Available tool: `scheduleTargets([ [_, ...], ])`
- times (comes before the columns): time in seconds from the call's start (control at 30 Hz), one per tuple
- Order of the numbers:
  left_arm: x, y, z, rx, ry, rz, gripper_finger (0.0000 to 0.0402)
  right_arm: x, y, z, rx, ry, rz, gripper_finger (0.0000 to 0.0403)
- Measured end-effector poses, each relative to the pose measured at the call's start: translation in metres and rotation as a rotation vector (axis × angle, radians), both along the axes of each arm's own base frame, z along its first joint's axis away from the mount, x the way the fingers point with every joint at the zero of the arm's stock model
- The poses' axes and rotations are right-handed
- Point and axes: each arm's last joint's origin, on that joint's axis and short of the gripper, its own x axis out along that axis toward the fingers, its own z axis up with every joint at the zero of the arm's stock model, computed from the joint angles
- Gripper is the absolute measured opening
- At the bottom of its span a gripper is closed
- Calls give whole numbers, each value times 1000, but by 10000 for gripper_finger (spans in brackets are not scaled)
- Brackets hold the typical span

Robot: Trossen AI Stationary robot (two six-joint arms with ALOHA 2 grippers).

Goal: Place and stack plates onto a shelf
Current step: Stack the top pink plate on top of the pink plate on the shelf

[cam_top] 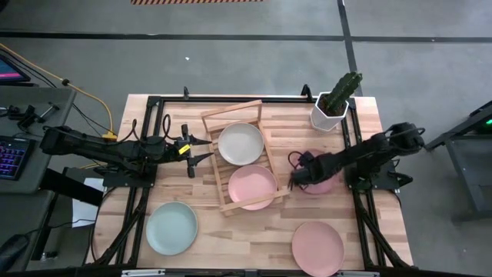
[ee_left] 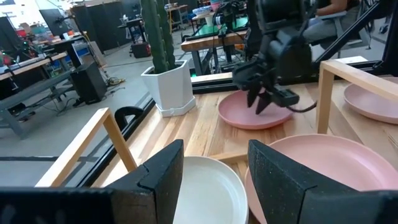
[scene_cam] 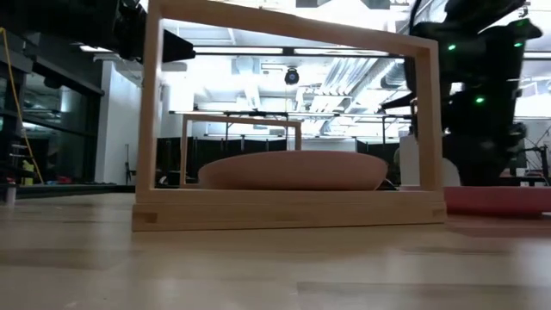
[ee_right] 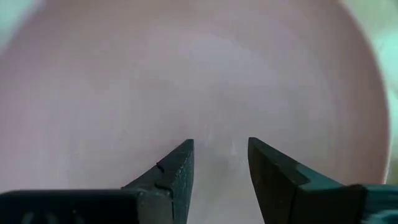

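Note:
The wooden shelf (cam_top: 227, 201) lies mid-table and carries a cream plate (cam_top: 241, 143) at its far end and a pink plate (cam_top: 252, 187) at its near end. My left gripper (cam_top: 206, 150) is open and level at the shelf's left rail, facing the cream plate (ee_left: 208, 186). My right gripper (cam_top: 295, 177) is open and points down over a second pink plate (cam_top: 324, 185), which lies flat on the table right of the shelf. A mint plate (cam_top: 171, 227) and a third pink plate (cam_top: 317, 243) rest on the near table. My right gripper (ee_right: 221, 152) has both fingers over the inside of the pink plate (ee_right: 211, 93), coming from above; I cannot tell whether the fingertips (ee_left: 261, 104) touch its surface.
A white pot with a cactus (cam_top: 335, 104) stands at the far right corner, just beyond the right arm. The shelf's raised frame rails (scene_cam: 288, 34) stand between the two grippers. Bare wood lies between the mint plate and the near pink plate.

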Motion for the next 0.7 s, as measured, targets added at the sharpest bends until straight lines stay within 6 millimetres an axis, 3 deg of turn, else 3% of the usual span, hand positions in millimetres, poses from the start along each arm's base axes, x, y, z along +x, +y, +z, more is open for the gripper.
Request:
scheduleTargets([
  [0.13,0,0,0,0,1,0,170,-4,-12,3,7,61,34,133],
  [0.27,0,0,0,0,1,0,170,-19,-17,20,1,97,-5,133],
  [0.5,0,0,0,-1,4,0,170,-55,-13,58,-64,-39,-210,133],
  [0.7,0,0,0,-6,3,1,170,-67,-12,67,-114,-84,-321,133],
])
